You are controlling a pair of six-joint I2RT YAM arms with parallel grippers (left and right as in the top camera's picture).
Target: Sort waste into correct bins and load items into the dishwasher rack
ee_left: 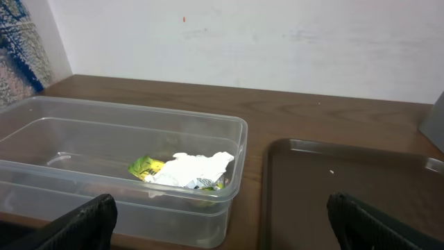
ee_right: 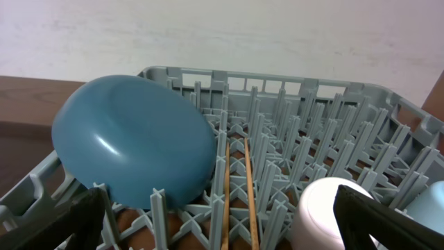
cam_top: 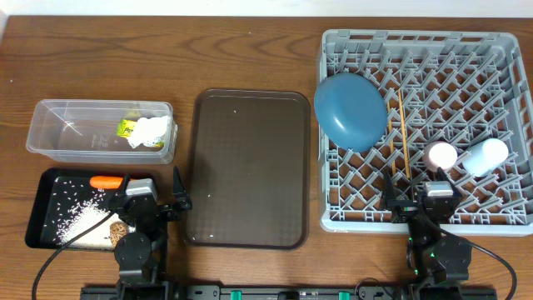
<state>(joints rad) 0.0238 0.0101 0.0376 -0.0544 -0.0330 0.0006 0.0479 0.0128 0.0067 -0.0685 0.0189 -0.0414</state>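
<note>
The clear tub [cam_top: 50, 142] at the left holds the yellow-green wrapper [cam_top: 127, 127] and crumpled white paper [cam_top: 153, 132]. The left wrist view shows the tub [ee_left: 83, 142], wrapper [ee_left: 144, 167] and paper [ee_left: 195, 169] too. The black tray [cam_top: 35, 218] holds the carrot [cam_top: 106, 182], rice [cam_top: 72, 218] and a brown lump [cam_top: 122, 227]. The grey rack [cam_top: 500, 92] holds the blue bowl [cam_top: 351, 110], chopsticks [cam_top: 397, 137], pink cup [cam_top: 441, 155] and light-blue cup [cam_top: 486, 156]. My left gripper [cam_top: 152, 202] [ee_left: 225, 232] is open and empty. My right gripper [cam_top: 423, 202] [ee_right: 222, 236] is open and empty at the rack's front edge. No pale bowl shows.
A large dark-brown serving tray [cam_top: 250, 167] [ee_left: 347, 194] lies between the tub and the rack. In the right wrist view the bowl [ee_right: 132, 139] leans at the left, the chopsticks [ee_right: 236, 194] lie across the pegs [ee_right: 312, 139], and the pink cup [ee_right: 326, 215] and blue cup [ee_right: 431, 205] are at the right.
</note>
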